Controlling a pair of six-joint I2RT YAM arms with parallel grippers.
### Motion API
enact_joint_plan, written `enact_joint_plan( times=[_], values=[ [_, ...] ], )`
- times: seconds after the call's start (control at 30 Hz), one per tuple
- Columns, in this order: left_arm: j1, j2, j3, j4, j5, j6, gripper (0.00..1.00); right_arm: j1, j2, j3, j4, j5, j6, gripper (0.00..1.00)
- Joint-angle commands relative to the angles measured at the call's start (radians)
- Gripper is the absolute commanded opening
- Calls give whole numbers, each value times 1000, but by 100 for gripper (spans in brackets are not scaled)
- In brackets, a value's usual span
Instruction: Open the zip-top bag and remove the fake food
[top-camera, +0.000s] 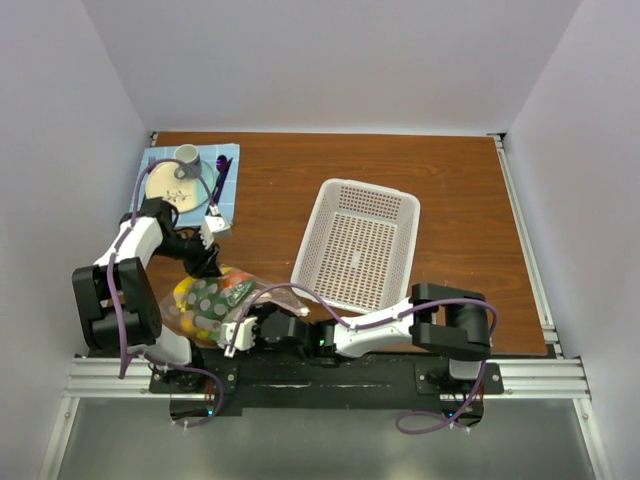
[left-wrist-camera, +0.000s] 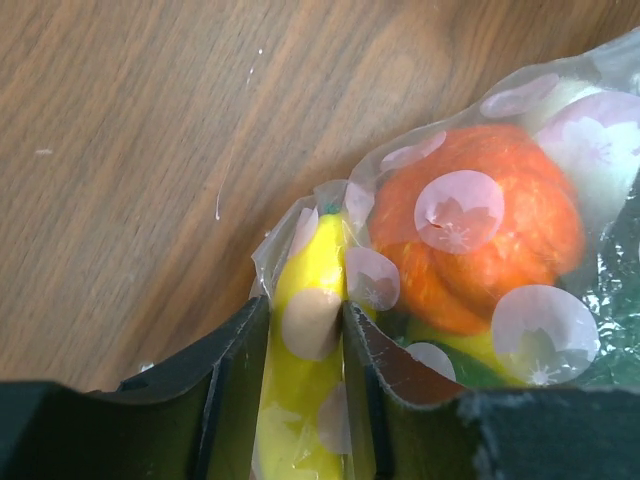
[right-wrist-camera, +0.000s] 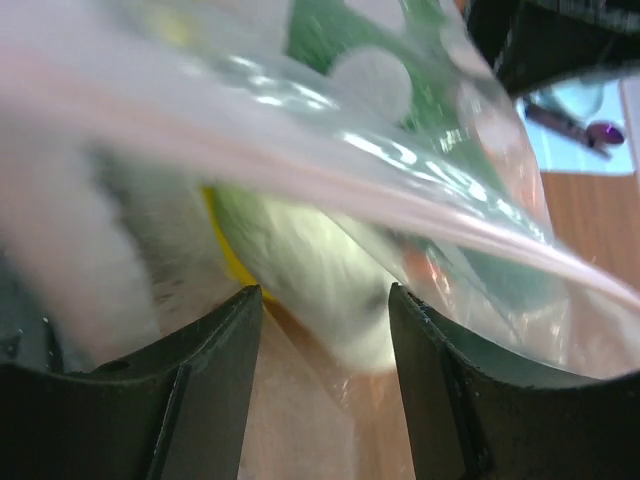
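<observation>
Bright even light; zip-top bag (right-wrist-camera: 400, 190) blurred, glary up close.

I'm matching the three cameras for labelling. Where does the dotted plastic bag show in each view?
Top external: the bag lies at the near left, between the two arms.
Left wrist: the bag fills the right and lower middle.
Right wrist: the bag covers most of the frame, very close and blurred.
Shared landmark: the wooden table.
</observation>
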Motion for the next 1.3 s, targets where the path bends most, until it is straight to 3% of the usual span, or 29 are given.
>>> enact_joint_plan(
  times=[0.0, 0.23, 0.33, 0.37, 0.4, 0.5, 0.77, 0.9, 0.97, 1.03, 1.2, 1.27],
  values=[
    [-24, 17, 41, 21, 4, -57, 36, 6, 44, 33, 80, 43, -80, 58],
    [-26, 11, 66, -1, 3, -57, 30, 3, 129, 90, 56, 6, -22, 54],
    [-27, 24, 75, 2, -14, -58, 13, 0, 120, 91, 36, 0, 24, 39],
    [-24, 29, 81, -1, -18, -60, 7, -1, 100, 82, 13, -3, 38, 24],
    [-20, 35, 86, -5, -22, -58, 0, -2, 89, 74, 2, -9, 63, 18],
    [22, 58, 103, -13, -25, -40, 0, -5, 38, 33, -38, -17, 110, 4],
    [146, 112, 150, -36, -35, 4, 0, -5, -83, -94, -55, -8, 200, 0],
    [140, 98, 143, -57, 0, 11, 0, -7, -26, -61, -29, 14, 165, 8],
    [126, 90, 136, -53, 0, 6, 0, -8, -2, -21, -18, 15, 147, 23],
    [114, 80, 126, -53, 1, 3, 0, -14, 34, 8, 3, 14, 122, 31],
    [68, 75, 87, -41, 8, -14, 0, -25, 90, 51, 77, 38, 84, 45],
    [52, 73, 75, -24, 6, -29, 0, -24, 109, 67, 95, 45, 71, 64]
  ],
)
